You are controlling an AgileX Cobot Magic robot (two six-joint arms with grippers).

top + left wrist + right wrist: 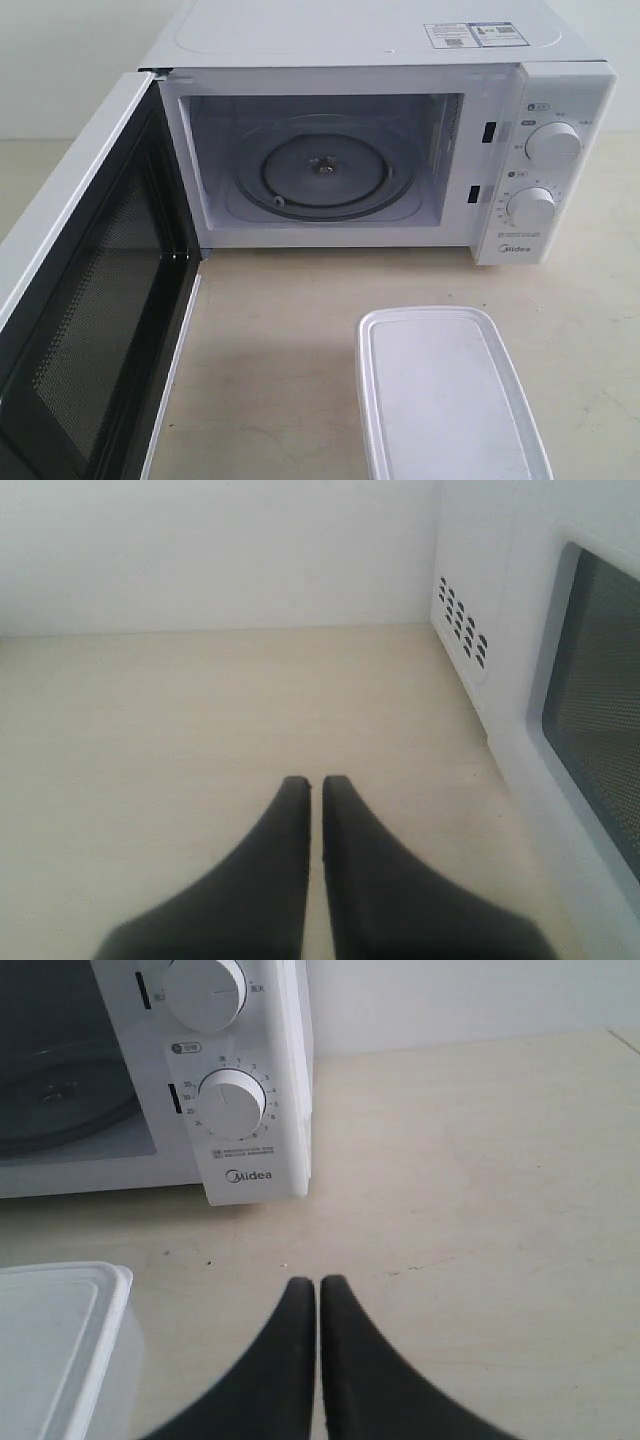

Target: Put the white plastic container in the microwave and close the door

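Exterior view: rounded translucent container (pixel 450 400) (flat, rimmed); left end effector (pixel 315 785), right end effector (pixel 318 1285) both clenched.

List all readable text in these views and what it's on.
"Midea": microwave control panel, below the lower knob.
Marks round the lower knob and upper knob: too small to read.
Stickers on the microwave top: too small to read.
White plastic container: no text.
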